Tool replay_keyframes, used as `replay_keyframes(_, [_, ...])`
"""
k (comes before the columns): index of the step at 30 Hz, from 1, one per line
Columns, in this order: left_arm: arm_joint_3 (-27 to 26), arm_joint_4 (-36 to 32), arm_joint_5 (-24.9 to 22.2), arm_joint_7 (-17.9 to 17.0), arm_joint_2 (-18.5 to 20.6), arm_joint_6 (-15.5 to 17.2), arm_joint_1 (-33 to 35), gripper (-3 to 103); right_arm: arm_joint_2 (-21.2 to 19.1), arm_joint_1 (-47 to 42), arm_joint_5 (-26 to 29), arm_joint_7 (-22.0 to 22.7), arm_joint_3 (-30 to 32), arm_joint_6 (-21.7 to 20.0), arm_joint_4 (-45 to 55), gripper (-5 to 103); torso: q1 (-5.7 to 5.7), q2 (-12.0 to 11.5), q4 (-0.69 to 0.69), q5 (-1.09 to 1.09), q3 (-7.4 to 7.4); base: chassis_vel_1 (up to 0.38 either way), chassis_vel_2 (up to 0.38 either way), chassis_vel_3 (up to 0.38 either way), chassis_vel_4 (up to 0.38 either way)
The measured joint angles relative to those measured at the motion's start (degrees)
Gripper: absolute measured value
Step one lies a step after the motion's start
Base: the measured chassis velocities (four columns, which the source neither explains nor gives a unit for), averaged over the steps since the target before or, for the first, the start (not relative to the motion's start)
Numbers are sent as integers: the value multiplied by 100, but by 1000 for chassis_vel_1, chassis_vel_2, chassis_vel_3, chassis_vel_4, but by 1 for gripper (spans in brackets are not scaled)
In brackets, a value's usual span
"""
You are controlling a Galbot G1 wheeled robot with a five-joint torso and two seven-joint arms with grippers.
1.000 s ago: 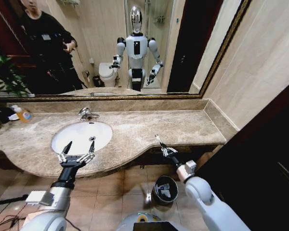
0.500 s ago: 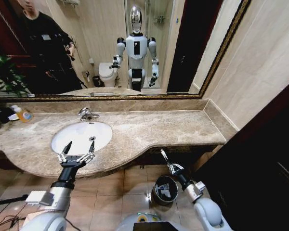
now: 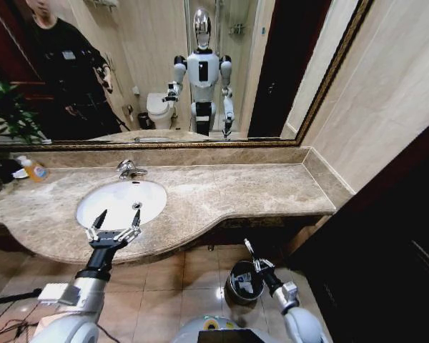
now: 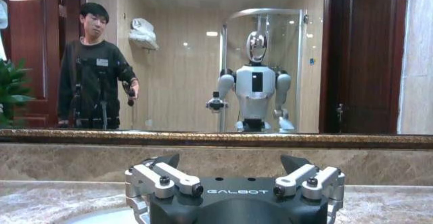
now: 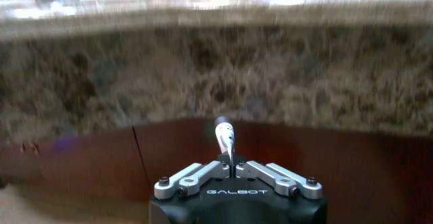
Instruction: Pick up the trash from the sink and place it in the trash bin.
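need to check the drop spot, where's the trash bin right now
In the head view the trash bin stands on the tiled floor below the counter's front edge, on the robot's right, right beside the right gripper.

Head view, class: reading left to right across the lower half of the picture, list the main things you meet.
Orange bottle → left gripper, open over the sink → faucet → trash bin → right gripper, shut on a small white tube.

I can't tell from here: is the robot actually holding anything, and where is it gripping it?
Yes. The right gripper pinches a thin white tube by its lower end, above the bin. The left gripper is open and holds nothing, over the sink.
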Motion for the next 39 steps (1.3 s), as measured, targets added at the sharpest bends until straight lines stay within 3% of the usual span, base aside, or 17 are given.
replay_keyframes(4, [0, 0, 0, 0, 0, 0, 0, 100, -50, 184, -58, 604, -258, 119, -521, 0, 0, 0, 0, 0, 0, 0, 0, 0, 0])
replay_keyframes(12, [0, 0, 0, 0, 0, 0, 0, 100, -81, 486, -158, 1223, -285, 224, -1230, 0, 0, 0, 0, 0, 0, 0, 0, 0, 0])
replay_keyframes(23, [0, 0, 0, 0, 0, 0, 0, 100, -134, 720, -237, 1349, -225, 395, -1916, 0, 0, 0, 0, 1, 0, 0, 0, 0, 0])
replay_keyframes(38, [0, 0, 0, 0, 0, 0, 0, 100, -193, 733, -425, 1492, -310, 420, -1909, 0, 0, 0, 0, 0, 0, 0, 0, 0, 0])
replay_keyframes(39, [0, 0, 0, 0, 0, 0, 0, 100, -193, 731, -448, 1507, -312, 419, -1907, 5, 0, 0, 0, 0, 0, 0, 0, 0, 0])
